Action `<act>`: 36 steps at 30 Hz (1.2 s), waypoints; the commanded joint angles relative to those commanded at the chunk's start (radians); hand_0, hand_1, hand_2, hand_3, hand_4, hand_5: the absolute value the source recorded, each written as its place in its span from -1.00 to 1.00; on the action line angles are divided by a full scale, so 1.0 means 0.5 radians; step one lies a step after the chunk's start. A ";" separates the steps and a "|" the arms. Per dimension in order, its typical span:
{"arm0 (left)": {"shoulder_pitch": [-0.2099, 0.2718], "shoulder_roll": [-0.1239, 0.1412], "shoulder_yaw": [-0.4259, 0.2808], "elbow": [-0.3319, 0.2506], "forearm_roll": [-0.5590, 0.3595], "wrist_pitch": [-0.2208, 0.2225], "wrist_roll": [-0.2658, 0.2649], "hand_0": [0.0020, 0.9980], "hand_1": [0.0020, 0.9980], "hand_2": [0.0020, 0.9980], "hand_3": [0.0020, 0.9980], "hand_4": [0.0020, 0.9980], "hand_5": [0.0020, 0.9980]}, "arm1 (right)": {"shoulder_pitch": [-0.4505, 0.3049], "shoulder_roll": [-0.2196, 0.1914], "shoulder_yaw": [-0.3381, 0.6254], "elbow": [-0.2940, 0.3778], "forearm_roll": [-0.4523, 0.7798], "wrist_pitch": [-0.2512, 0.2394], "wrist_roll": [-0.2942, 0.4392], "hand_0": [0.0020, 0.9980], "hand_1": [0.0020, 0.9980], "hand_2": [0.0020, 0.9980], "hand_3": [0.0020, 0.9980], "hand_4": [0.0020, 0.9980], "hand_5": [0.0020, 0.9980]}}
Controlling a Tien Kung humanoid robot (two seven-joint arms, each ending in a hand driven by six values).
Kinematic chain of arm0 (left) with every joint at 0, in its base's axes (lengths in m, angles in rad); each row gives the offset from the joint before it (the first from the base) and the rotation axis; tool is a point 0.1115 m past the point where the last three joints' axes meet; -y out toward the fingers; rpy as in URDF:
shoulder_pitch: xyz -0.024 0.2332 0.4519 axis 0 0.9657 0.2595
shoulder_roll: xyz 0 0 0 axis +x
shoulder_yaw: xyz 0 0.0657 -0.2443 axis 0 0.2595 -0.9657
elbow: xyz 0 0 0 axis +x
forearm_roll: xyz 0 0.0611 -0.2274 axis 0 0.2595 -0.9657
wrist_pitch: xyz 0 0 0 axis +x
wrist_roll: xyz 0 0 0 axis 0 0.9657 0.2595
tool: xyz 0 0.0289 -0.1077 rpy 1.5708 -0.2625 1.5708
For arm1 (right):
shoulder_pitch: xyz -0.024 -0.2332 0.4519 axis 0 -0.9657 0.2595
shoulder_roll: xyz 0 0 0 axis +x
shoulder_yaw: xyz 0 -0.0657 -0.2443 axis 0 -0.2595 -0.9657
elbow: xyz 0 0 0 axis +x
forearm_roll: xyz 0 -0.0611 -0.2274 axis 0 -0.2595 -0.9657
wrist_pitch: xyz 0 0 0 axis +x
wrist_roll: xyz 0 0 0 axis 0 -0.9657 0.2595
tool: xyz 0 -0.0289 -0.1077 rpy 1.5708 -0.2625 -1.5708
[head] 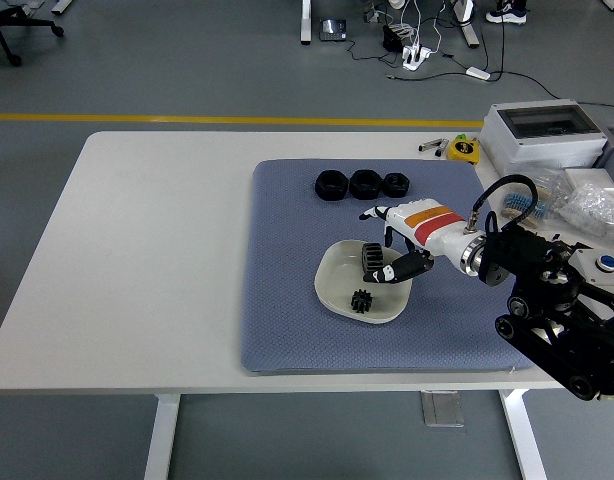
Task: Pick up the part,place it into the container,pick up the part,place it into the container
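Observation:
A white bowl (328,281) sits in the middle of the blue mat (287,300). A small black gear (362,301) lies in the bowl. A second black ribbed part (372,262) rests in the bowl's far half, right by the thumb of my right hand (378,244). The hand hovers over the bowl's far right rim, fingers spread away from the part. Three more black parts (364,184) stand in a row at the mat's far edge. The left arm is not in view.
A grey box (543,132) with a clear lid, plastic bags (592,205) and a yellow tape measure (465,149) crowd the table's far right corner. My right arm's black body (562,320) covers the right front edge.

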 joint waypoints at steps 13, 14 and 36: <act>0.010 0.000 -0.008 -0.001 0.015 -0.003 0.003 0.39 0.40 0.47 0.29 0.34 0.32 | -0.065 -0.043 0.157 0.067 0.114 -0.241 -0.013 -0.80 -0.50 -0.03 0.63 0.89 0.06; 0.010 0.001 -0.007 -0.001 0.015 -0.003 0.003 0.39 0.40 0.47 0.29 0.34 0.32 | -0.074 -0.049 0.172 0.075 0.140 -0.297 -0.017 -0.80 -0.50 -0.03 0.63 0.89 0.06; -0.016 -0.005 0.008 0.002 0.004 0.003 -0.006 0.38 0.40 0.47 0.29 0.34 0.33 | -0.425 -0.307 0.614 0.438 1.917 -0.207 0.347 0.78 0.67 0.74 0.78 1.00 0.70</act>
